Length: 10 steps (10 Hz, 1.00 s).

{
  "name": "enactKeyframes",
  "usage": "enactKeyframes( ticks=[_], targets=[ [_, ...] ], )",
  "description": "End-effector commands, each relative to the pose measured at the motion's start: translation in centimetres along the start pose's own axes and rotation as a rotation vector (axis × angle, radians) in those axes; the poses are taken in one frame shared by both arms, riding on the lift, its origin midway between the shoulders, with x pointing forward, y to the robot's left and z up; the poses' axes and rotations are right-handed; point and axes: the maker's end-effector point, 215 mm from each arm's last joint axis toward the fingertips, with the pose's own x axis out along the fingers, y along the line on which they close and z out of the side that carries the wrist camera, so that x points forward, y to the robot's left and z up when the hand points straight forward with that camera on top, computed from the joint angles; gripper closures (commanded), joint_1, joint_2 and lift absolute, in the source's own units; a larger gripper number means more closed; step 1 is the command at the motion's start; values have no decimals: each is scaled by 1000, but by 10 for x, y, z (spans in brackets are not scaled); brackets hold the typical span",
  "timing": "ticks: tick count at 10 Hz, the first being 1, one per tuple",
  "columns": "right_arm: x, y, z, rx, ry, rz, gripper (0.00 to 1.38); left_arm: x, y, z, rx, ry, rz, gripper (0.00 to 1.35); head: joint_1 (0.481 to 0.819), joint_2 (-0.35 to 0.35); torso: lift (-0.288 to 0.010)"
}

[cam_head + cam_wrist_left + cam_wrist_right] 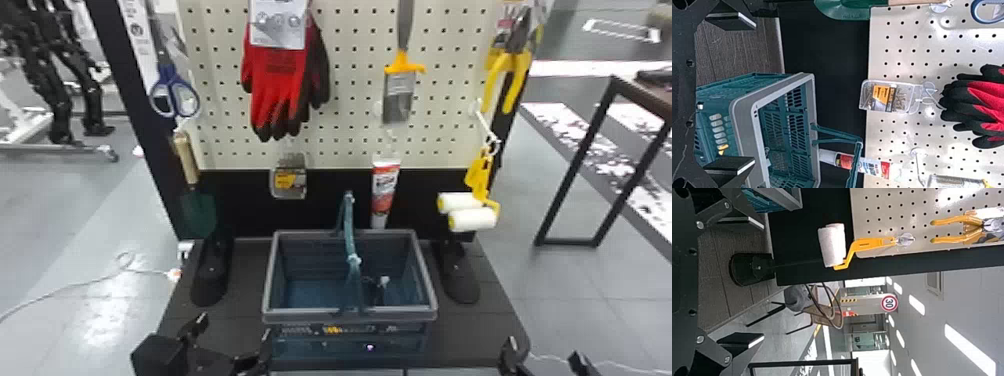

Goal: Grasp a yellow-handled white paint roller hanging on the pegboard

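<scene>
Grey workshop floor surrounds a black table (480, 320), with the cream pegboard (350, 130) standing at its far edge. A teal basket (350, 315) sits lower centre, with red gloves (282, 80) and yellow-handled pliers (507, 75) hanging above.

My left gripper (230, 342) is at the bottom left, fingers spread wide and empty. My right gripper (544, 357) is at the bottom right, also spread and touching nothing.

The paint roller (472, 219) hangs right of centre at the board's lower right corner, just above a black stand foot (457, 275). It is well apart from my right fingers (510, 350).
</scene>
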Motion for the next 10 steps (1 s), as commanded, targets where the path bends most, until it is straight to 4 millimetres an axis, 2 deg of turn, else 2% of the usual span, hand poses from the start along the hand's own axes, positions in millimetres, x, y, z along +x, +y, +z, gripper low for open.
enactKeyframes(
  ticks=[1, 6, 10],
  targets=[
    [0, 0, 0, 1, 0, 1, 297, 0, 0, 0, -1, -1, 0, 104, 549, 0, -100],
    [4, 1, 2, -4, -5, 9, 288, 0, 0, -1, -2, 1, 0, 104, 549, 0, -100],
    [41, 10, 20, -29, -19, 116, 282, 0, 0, -1, -2, 3, -2, 104, 549, 0, -100]
  ],
)
